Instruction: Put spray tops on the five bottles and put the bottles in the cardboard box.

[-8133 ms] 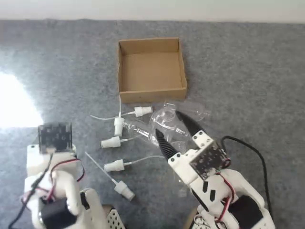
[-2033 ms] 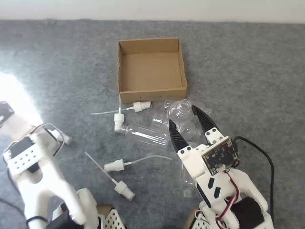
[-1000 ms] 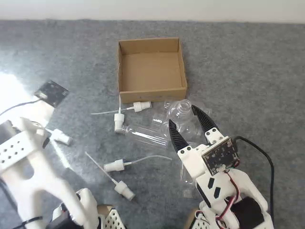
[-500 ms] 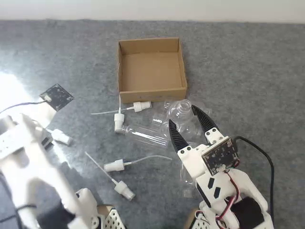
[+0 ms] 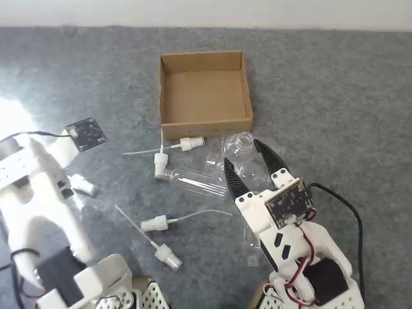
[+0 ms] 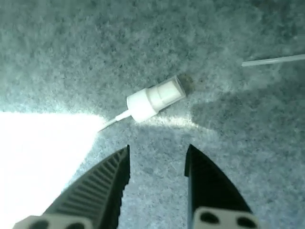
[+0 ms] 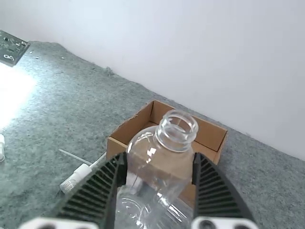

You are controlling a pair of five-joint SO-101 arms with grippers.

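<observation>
**Table layout**

The cardboard box (image 5: pixel 205 125) sits at the far centre of the table (image 5: pixel 335 96). Just before its front wall lie a spray top (image 5: pixel 191 142) and a lying bottle (image 5: pixel 196 182). To their right, an upright bottle (image 7: pixel 164 152) is gripped between the right gripper's (image 5: pixel 242 152) fingers. Nearer lie a second spray top (image 5: pixel 154 224) and a third spray top (image 5: pixel 168 256). Well to the left, a lone spray top (image 6: pixel 155 99) lies under the left gripper (image 6: pixel 157 149).

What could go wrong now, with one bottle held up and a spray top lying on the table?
The clear bottle may slip or tilt in the right gripper when a top is pushed in. The spray top lies flat; the open left gripper might nudge it away or bend its thin tube.
</observation>
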